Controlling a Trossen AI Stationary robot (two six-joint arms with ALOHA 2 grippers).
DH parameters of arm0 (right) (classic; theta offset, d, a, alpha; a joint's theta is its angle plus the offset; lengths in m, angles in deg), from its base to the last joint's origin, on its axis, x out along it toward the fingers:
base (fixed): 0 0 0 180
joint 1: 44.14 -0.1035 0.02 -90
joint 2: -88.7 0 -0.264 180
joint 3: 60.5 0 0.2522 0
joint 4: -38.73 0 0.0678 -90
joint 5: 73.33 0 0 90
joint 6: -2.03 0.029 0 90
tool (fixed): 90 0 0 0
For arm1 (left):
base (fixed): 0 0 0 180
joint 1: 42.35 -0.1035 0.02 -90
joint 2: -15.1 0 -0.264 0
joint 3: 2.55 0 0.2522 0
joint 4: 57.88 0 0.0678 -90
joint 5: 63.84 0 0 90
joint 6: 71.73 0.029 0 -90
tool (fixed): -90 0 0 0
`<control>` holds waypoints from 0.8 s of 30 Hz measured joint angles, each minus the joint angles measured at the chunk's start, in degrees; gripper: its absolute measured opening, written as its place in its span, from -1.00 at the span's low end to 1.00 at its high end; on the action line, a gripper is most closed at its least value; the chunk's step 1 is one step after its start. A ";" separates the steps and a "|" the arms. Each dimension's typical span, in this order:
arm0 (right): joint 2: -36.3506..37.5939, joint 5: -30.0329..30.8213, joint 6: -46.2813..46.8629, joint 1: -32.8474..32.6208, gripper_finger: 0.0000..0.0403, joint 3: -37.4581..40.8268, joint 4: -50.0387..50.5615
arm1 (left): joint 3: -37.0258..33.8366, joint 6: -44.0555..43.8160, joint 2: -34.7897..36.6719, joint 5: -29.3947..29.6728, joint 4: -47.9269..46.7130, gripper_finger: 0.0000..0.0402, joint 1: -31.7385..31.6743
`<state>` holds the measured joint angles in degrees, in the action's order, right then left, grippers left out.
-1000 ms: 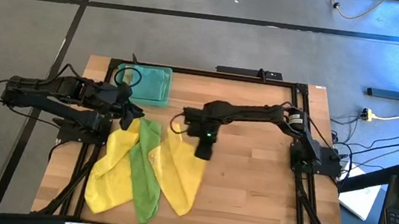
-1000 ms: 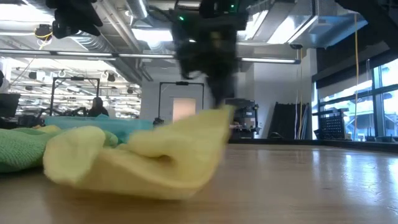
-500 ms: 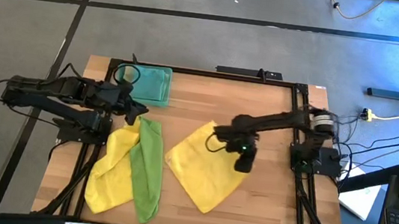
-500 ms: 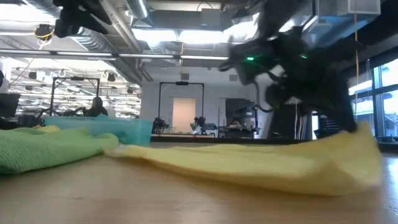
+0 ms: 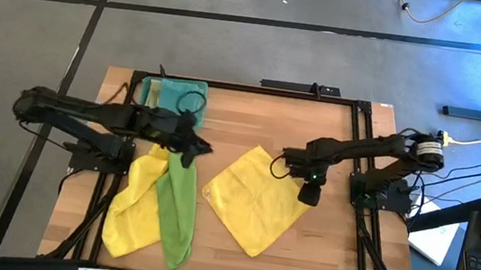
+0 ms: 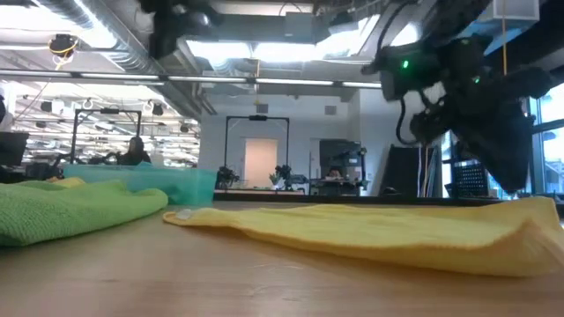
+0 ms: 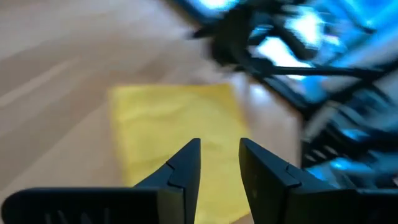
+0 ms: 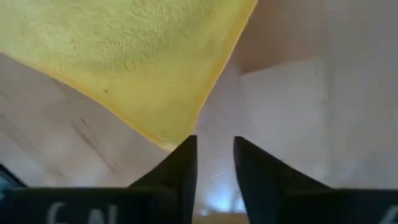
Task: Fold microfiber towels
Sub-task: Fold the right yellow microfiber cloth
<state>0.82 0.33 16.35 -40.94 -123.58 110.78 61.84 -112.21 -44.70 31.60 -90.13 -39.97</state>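
The right hand [image 5: 308,195] is seen slightly parted and empty, just off the right corner of the flat yellow microfiber towel [image 5: 256,199], mid-desk. The towel's diagonal runs toward the desk's [image 5: 336,255] front edge. The left hand [image 5: 192,147], narrowly parted and empty, hovers above the bright green towel [image 5: 179,203], farther off. The right hand is judged nearer.

left end effector [image 5: 196,146]: parted, empty | right end effector [image 5: 308,195]: parted, empty

Two dark jointed arms; black cabling; green indicator light (right arm)
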 joint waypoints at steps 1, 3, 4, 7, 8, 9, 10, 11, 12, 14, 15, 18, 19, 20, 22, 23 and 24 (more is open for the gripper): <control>1.45 0.83 -1.65 -0.04 -0.38 -0.04 0.08 | 0.00 2.22 -1.65 -1.33 3.93 -0.49 0.74; 4.50 1.71 -5.59 -0.11 -0.30 -0.14 0.11 | 0.00 6.04 -4.81 -4.34 9.90 -0.49 2.74; 6.26 1.66 -7.59 -0.11 -0.27 -0.15 0.14 | 0.25 7.17 -6.49 -5.28 11.82 -0.49 3.95; 11.46 1.47 -13.93 -0.11 -0.22 -0.22 0.14 | 3.56 11.58 -12.05 -5.41 10.90 -0.50 8.44; 13.17 1.47 -15.56 -0.15 -0.22 -0.22 0.24 | 5.34 13.44 -14.10 -4.69 9.50 -0.50 9.90; 14.94 1.48 -17.09 -0.26 -0.22 -0.22 0.32 | 7.21 15.06 -16.17 -3.67 7.54 -0.50 11.29; 16.63 1.47 -18.91 -0.48 -0.22 -0.22 0.32 | 9.33 16.04 -18.42 -2.18 5.26 -0.50 12.68; 18.11 1.47 -21.08 -0.79 -0.22 -0.22 0.34 | 11.61 16.65 -20.72 -0.29 3.13 -0.50 13.89; 19.49 1.47 -23.43 -1.22 -0.21 -0.22 0.48 | 13.93 16.71 -23.06 1.80 1.57 -0.50 15.03; 22.22 1.40 -27.73 -2.22 -0.21 -0.22 0.67 | 18.80 16.99 -27.60 6.05 0.07 -0.50 16.99; 23.30 1.33 -29.55 -2.67 -0.21 -0.22 0.76 | 21.38 17.37 -29.92 8.21 -0.11 -0.50 17.95; 25.67 1.33 -31.39 -3.54 -0.21 -0.22 0.91 | 29.55 20.36 -37.36 11.63 -0.18 -0.50 20.17; 26.20 1.54 -31.37 -3.71 -0.21 -0.15 0.87 | 32.04 21.49 -39.97 11.68 -0.17 -0.50 20.67; 26.40 1.57 -31.29 -3.83 -0.21 0.09 0.85 | 34.73 22.19 -42.55 11.64 -0.42 -0.50 21.06; 26.67 1.58 -31.19 -3.99 -0.21 1.45 0.86 | 39.45 21.72 -47.37 11.49 -0.89 -0.50 21.47; 26.69 1.46 -31.18 -4.00 -0.21 2.37 0.87 | 41.60 21.46 -49.65 11.10 -1.46 -0.50 21.58; 26.69 1.21 -31.17 -4.00 -0.20 3.42 0.36 | 43.70 21.35 -51.78 10.18 -1.73 -0.50 21.70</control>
<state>27.51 1.54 -14.82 -44.94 -120.16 111.14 105.54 -90.86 -96.48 41.78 -91.86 -18.27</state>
